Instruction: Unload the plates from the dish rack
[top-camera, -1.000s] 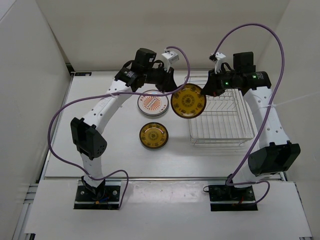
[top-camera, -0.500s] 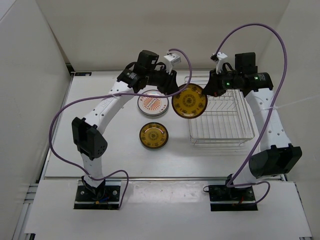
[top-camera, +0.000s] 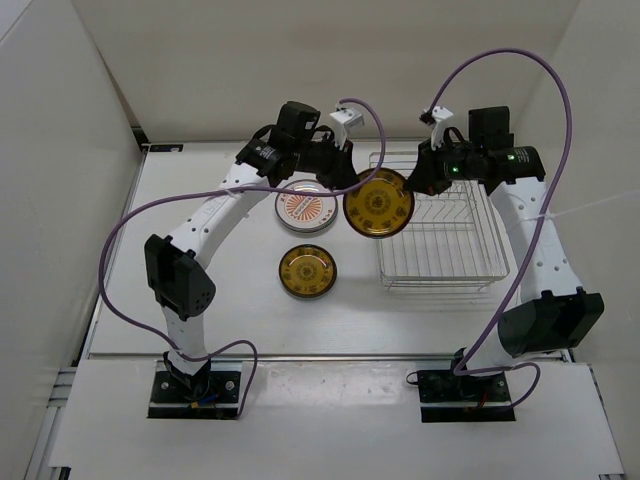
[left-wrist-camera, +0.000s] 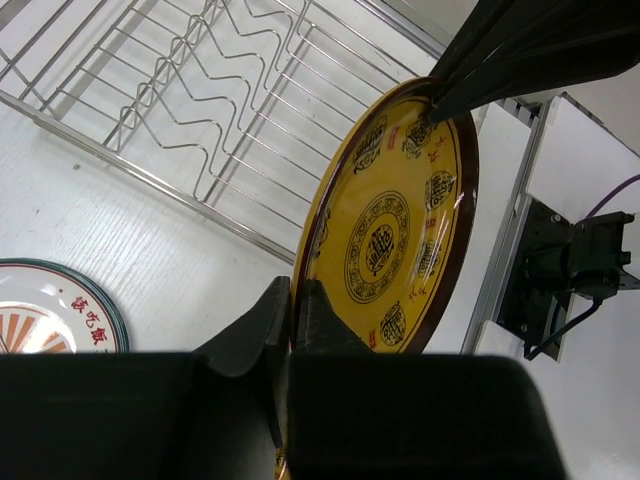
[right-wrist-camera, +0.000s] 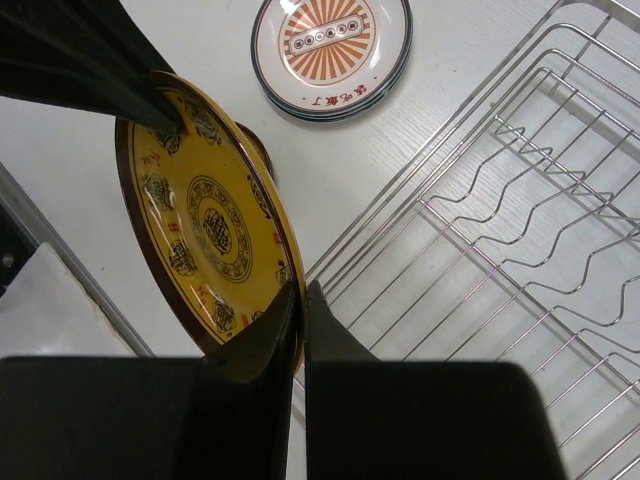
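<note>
A golden-yellow plate with a brown rim (top-camera: 378, 203) hangs upright in the air between the arms, just left of the chrome wire dish rack (top-camera: 450, 232). My left gripper (top-camera: 345, 180) is shut on its left edge, with the fingers pinching the rim in the left wrist view (left-wrist-camera: 295, 290). My right gripper (top-camera: 412, 183) is shut on its right edge, as the right wrist view (right-wrist-camera: 303, 290) shows. The plate shows large in both wrist views (left-wrist-camera: 385, 245) (right-wrist-camera: 205, 225). No plates show in the rack (left-wrist-camera: 200, 100) (right-wrist-camera: 520, 200).
A stack of orange-centred white plates (top-camera: 306, 207) lies on the table under the left arm and also shows in both wrist views (left-wrist-camera: 50, 320) (right-wrist-camera: 332, 45). A second golden-yellow plate (top-camera: 307, 271) lies flat in front of it. White walls enclose the table.
The left arm and the held plate have shifted slightly to the right. The right arm has barely moved. Both grippers stay on the plate.
</note>
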